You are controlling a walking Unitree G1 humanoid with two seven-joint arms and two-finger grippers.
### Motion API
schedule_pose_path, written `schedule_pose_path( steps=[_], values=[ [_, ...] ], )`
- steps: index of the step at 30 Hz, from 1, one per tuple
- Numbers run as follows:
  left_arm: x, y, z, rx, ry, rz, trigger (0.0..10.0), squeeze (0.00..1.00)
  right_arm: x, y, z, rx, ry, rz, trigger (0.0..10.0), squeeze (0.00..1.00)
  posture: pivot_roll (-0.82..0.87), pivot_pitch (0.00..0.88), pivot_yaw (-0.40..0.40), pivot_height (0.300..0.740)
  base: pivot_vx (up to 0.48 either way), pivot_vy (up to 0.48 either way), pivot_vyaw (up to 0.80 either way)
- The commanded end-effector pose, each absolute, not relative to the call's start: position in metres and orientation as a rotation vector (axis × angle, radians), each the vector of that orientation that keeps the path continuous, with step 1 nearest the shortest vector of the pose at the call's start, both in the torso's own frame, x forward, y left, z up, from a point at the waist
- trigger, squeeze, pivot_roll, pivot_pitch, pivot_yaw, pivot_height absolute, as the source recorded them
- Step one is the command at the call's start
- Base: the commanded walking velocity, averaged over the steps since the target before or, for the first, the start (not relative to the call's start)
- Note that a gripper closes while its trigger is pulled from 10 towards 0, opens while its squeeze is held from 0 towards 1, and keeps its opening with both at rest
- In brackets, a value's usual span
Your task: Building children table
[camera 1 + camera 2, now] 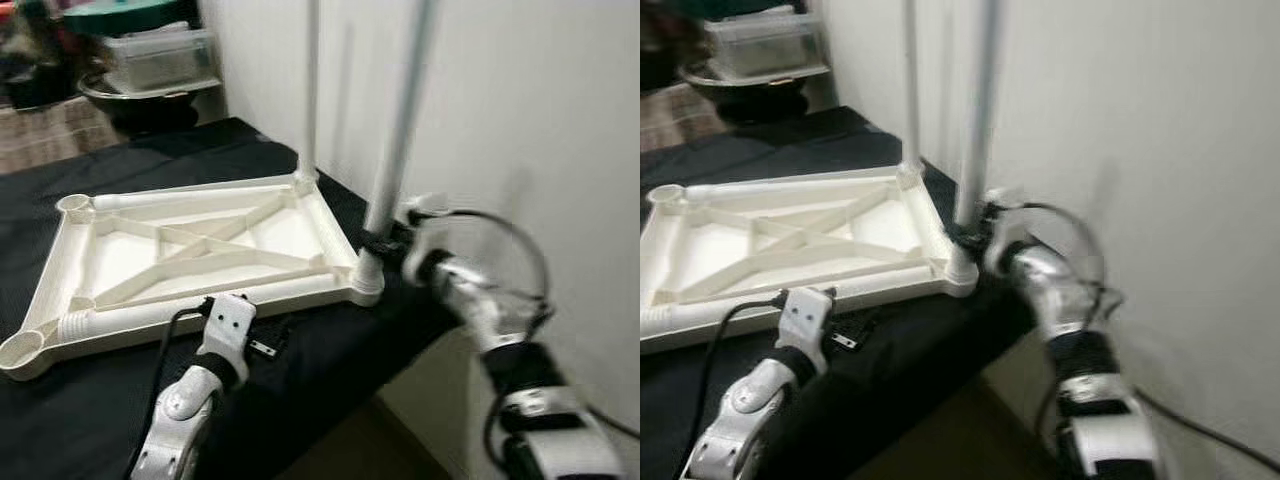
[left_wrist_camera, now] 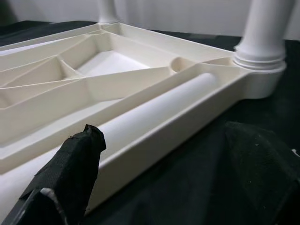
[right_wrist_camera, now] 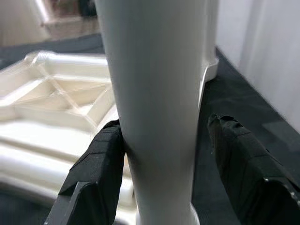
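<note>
A white children's table top point(image 1: 150, 315) lies upside down on a black cloth. Two white legs stand upright in its right-hand corner sockets, the near leg point(image 1: 395, 130) and the far leg point(image 1: 310, 90). The two left-hand sockets point(image 1: 75, 203) hold nothing. My right gripper point(image 3: 164, 140) straddles the near leg just above its socket, open: one finger point(image 3: 101, 164) touches the leg, while the other stands off with a gap. My left gripper point(image 1: 262, 345) is open and is held above the cloth at the top's front rail point(image 2: 154, 112), with one finger point(image 2: 70, 178) over that rail.
Clear plastic containers point(image 1: 160, 55) and a dark bowl point(image 1: 130, 95) stand at the back left. A white wall point(image 1: 520, 120) rises close behind the legs on the right. The cloth-covered surface ends near my right arm, with brown floor point(image 1: 350, 440) below.
</note>
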State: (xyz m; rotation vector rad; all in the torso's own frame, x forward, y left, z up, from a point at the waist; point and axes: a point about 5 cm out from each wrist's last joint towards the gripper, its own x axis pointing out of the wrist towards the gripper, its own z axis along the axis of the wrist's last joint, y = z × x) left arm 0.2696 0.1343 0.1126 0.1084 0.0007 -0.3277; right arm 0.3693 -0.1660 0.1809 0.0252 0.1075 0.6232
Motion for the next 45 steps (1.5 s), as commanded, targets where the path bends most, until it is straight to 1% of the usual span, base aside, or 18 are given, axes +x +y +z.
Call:
schedule_pose_path(
  steps=[1, 4, 5, 12, 14, 15, 16, 20, 23, 24, 26, 27, 31, 32, 35, 37, 42, 45],
  values=[
    [0.269, 0.132, 0.110, 0.122, 0.007, -0.334, 10.0, 0.00, 0.372, -0.162, 0.179, -0.005, 0.123, 0.650, 10.0, 0.00, 0.06, 0.000, -0.061, 0.740, 0.000, 0.000, 0.00],
    [0.268, 0.131, 0.109, 0.121, 0.006, -0.335, 10.0, 0.00, 0.377, -0.168, 0.185, 0.007, 0.111, 0.615, 10.0, 0.00, 0.06, 0.000, -0.062, 0.740, 0.000, 0.000, 0.00],
    [0.268, 0.131, 0.110, 0.121, 0.005, -0.338, 10.0, 0.00, 0.378, -0.168, 0.186, 0.036, 0.094, 0.600, 0.0, 0.00, 0.06, 0.000, -0.063, 0.740, 0.000, 0.000, 0.00],
    [0.269, 0.131, 0.110, 0.125, 0.003, -0.341, 10.0, 0.00, 0.383, -0.168, 0.178, 0.123, 0.081, 0.454, 0.0, 0.00, 0.07, 0.000, -0.063, 0.740, 0.000, 0.000, 0.00],
    [0.269, 0.133, 0.111, 0.127, 0.000, -0.338, 10.0, 0.00, 0.388, -0.184, 0.161, 0.182, 0.146, 0.047, 0.0, 0.00, 0.07, 0.000, -0.063, 0.740, 0.000, 0.000, 0.00],
    [0.269, 0.133, 0.111, 0.127, 0.000, -0.338, 10.0, 0.00, 0.388, -0.184, 0.161, 0.182, 0.146, 0.047, 0.0, 0.00, 0.07, 0.000, -0.063, 0.740, 0.000, 0.000, 0.00],
    [0.270, 0.133, 0.111, 0.127, -0.001, -0.337, 10.0, 0.00, 0.383, -0.190, 0.149, 0.177, 0.188, -0.165, 0.0, 0.00, 0.07, 0.000, -0.062, 0.740, 0.000, 0.000, 0.00],
    [0.270, 0.132, 0.111, 0.126, -0.001, -0.338, 10.0, 0.00, 0.374, -0.186, 0.137, 0.172, 0.231, -0.305, 0.0, 0.00, 0.06, 0.000, -0.060, 0.740, 0.000, 0.000, 0.00],
    [0.270, 0.129, 0.111, 0.123, -0.002, -0.347, 10.0, 0.00, 0.360, -0.156, 0.124, 0.181, 0.272, -0.363, 0.0, 0.00, 0.06, 0.000, -0.056, 0.740, 0.000, 0.000, 0.00],
    [0.270, 0.128, 0.111, 0.123, -0.002, -0.351, 10.0, 0.00, 0.360, -0.133, 0.125, 0.206, 0.285, -0.255, 10.0, 0.00, 0.07, 0.000, -0.057, 0.740, 0.000, 0.000, 0.00],
    [0.270, 0.127, 0.111, 0.124, -0.002, -0.353, 10.0, 0.00, 0.361, -0.117, 0.130, 0.218, 0.260, -0.162, 10.0, 0.00, 0.06, 0.000, -0.057, 0.740, 0.000, 0.000, 0.00],
    [0.271, 0.128, 0.112, 0.126, -0.002, -0.352, 10.0, 0.00, 0.364, -0.113, 0.139, 0.243, 0.212, -0.075, 10.0, 1.00, 0.06, 0.000, -0.058, 0.740, 0.000, 0.000, 0.00],
    [0.271, 0.129, 0.112, 0.126, -0.003, -0.350, 10.0, 0.00, 0.371, -0.118, 0.151, 0.250, 0.159, 0.013, 10.0, 1.00, 0.06, 0.000, -0.058, 0.740, 0.000, 0.000, 0.00],
    [0.271, 0.130, 0.112, 0.126, -0.003, -0.348, 10.0, 0.00, 0.377, -0.122, 0.164, 0.272, 0.114, 0.156, 10.0, 0.00, 0.06, 0.000, -0.057, 0.740, 0.000, 0.000, 0.00],
    [0.271, 0.130, 0.111, 0.125, -0.003, -0.348, 10.0, 0.00, 0.381, -0.126, 0.175, 0.280, 0.081, 0.286, 10.0, 0.00, 0.06, 0.000, -0.057, 0.740, 0.000, 0.000, 0.00],
    [0.270, 0.128, 0.111, 0.122, -0.001, -0.354, 10.0, 0.00, 0.372, -0.137, 0.199, 0.215, 0.020, 0.623, 10.0, 0.00, 0.05, 0.000, -0.057, 0.740, 0.000, 0.000, 0.00],
    [0.270, 0.128, 0.110, 0.120, 0.000, -0.352, 10.0, 0.00, 0.349, -0.135, 0.206, 0.051, 0.019, 0.880, 10.0, 0.00, 0.05, 0.000, -0.061, 0.740, 0.000, 0.000, 0.00],
    [0.270, 0.127, 0.111, 0.120, -0.001, -0.350, 10.0, 0.00, 0.343, -0.125, 0.197, 0.038, 0.045, 0.910, 10.0, 0.00, 0.06, 0.000, -0.062, 0.740, 0.000, 0.000, 0.00]
  ],
)
